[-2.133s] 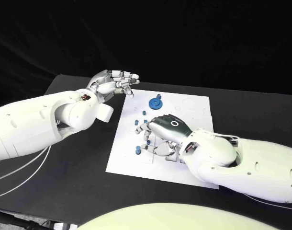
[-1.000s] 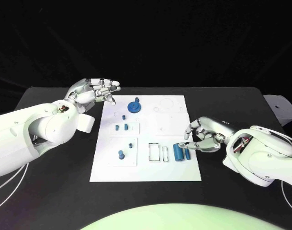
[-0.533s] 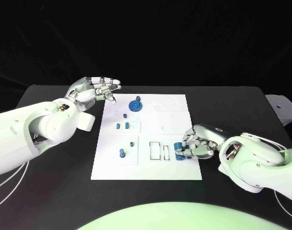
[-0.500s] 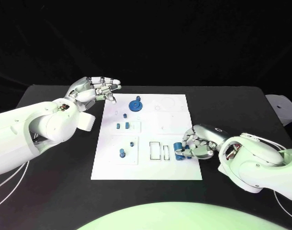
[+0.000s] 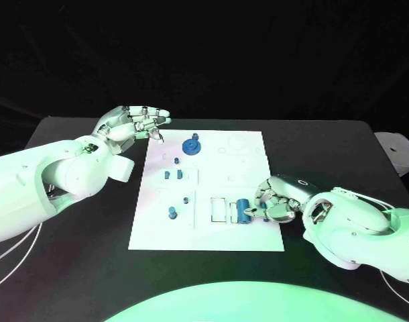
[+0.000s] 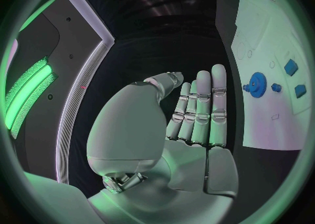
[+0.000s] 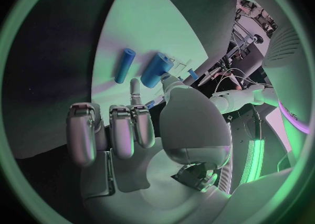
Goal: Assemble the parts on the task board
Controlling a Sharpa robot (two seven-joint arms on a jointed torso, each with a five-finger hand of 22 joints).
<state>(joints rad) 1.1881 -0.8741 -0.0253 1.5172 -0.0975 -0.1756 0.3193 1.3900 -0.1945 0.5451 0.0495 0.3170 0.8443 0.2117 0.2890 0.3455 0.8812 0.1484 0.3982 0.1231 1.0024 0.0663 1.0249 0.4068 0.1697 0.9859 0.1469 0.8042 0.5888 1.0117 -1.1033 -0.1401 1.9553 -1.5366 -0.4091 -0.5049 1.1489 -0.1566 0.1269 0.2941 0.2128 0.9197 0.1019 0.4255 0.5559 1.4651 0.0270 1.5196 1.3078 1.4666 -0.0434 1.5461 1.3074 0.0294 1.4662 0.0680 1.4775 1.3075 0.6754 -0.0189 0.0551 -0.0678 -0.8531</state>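
Note:
The white task board [image 5: 226, 168] lies in the middle of the black table. A blue gear [image 5: 193, 145] stands near its far end, and several small blue parts [image 5: 167, 175] sit along its left side. Two blue cylinders lie near the right edge. My right hand [image 5: 275, 201] is bent over them and grips neither of them. The cylinders lie side by side on the board [image 7: 151, 30]. My left hand [image 5: 135, 124] hovers off the board's far left corner, fingers straight and together [image 6: 197, 114], holding nothing. The gear [image 6: 257, 84] lies to the right of it.
Two white rectangular slots [image 5: 218, 209] sit just left of the cylinders. A white object [image 5: 398, 153] rests at the table's right edge. Bare black table [image 5: 79, 268] surrounds the board on all sides.
My right hand has moved from over the middle of the board onto the cylinders and closed its thumb and finger. The left hand has hardly moved. The camera shifted earlier.

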